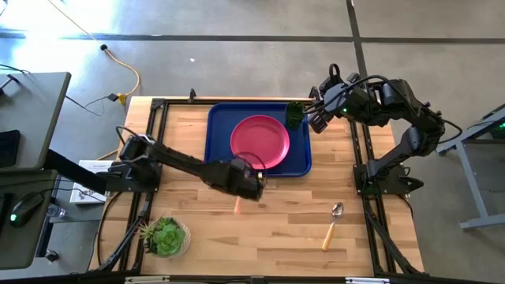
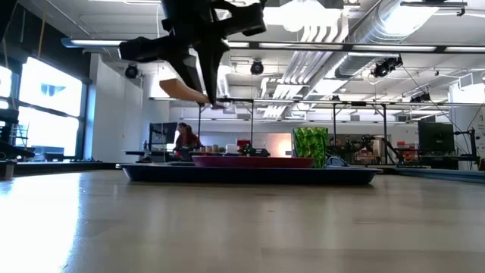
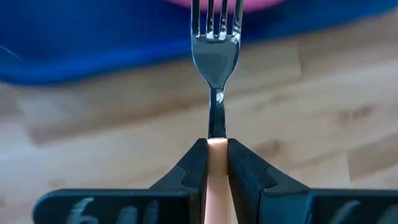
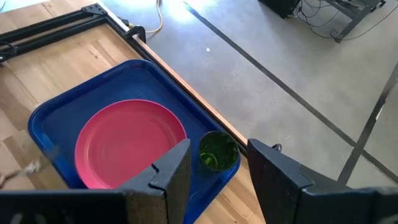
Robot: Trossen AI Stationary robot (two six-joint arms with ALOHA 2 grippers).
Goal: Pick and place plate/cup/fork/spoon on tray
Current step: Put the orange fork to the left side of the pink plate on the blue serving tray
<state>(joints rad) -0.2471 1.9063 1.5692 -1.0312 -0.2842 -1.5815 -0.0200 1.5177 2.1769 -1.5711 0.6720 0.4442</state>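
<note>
Nearest me on the counter, the spoon lies at about four o'clock from centre, bowl toward the tray, handle toward the near edge. A potted succulent sits at about eight o'clock, well apart from it.

Just past the centre, my left end effector is clamped on the fork by its orange-tan handle, tines pointing toward the tray. In the low view the fork hangs clear above the counter, tilted, near the tray's near rim at about six o'clock of the tray.

Farther on, the tray lies on the counter at twelve o'clock. The plate rests flat in its middle. The cup stands upright in the tray's two o'clock corner, beside the plate but apart from it.

My right end effector hovers above that corner, fingers apart, holding nothing.
</note>
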